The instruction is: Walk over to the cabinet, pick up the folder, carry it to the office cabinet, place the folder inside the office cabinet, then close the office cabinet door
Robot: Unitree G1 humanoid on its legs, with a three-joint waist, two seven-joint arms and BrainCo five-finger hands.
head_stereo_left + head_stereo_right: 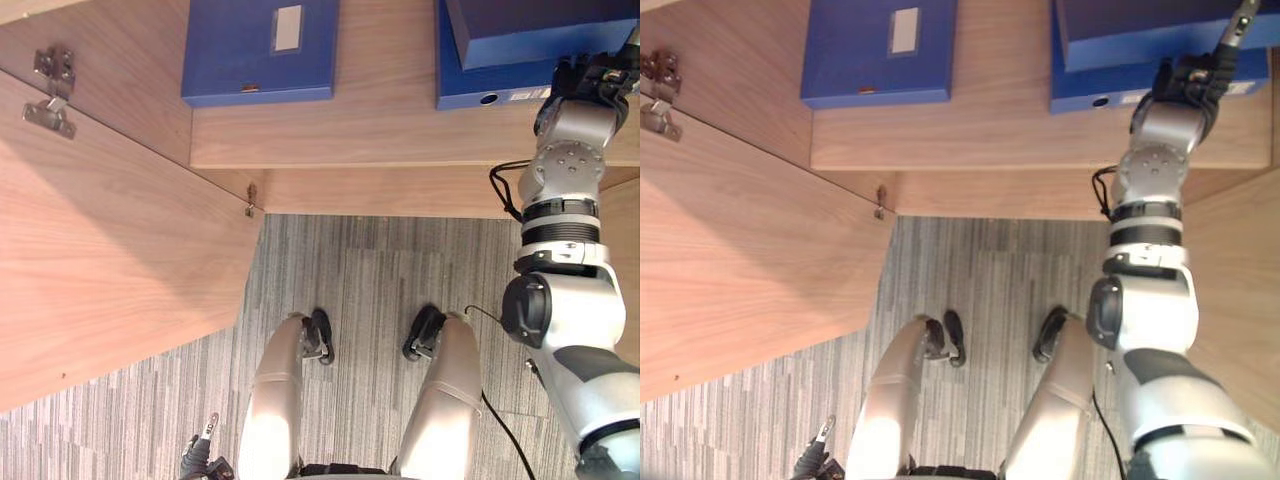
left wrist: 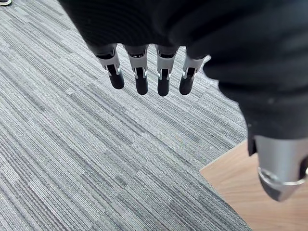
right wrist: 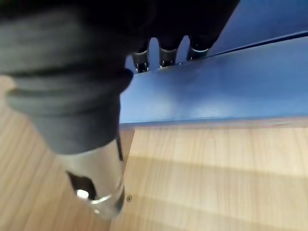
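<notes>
My right hand [image 1: 592,78] was up at the cabinet shelf [image 1: 380,135], against two stacked blue folders at its right end, the upper folder [image 1: 540,30] lying on the lower folder [image 1: 480,85]. Its fingers ran over the lower folder's edge with the tips hidden, so I could not tell whether it gripped anything. A third blue folder [image 1: 260,50] lay apart to the left. The cabinet door [image 1: 110,280] stood open. My left hand [image 2: 141,77] hung over grey carpet [image 2: 96,159], fingers straight, holding nothing.
</notes>
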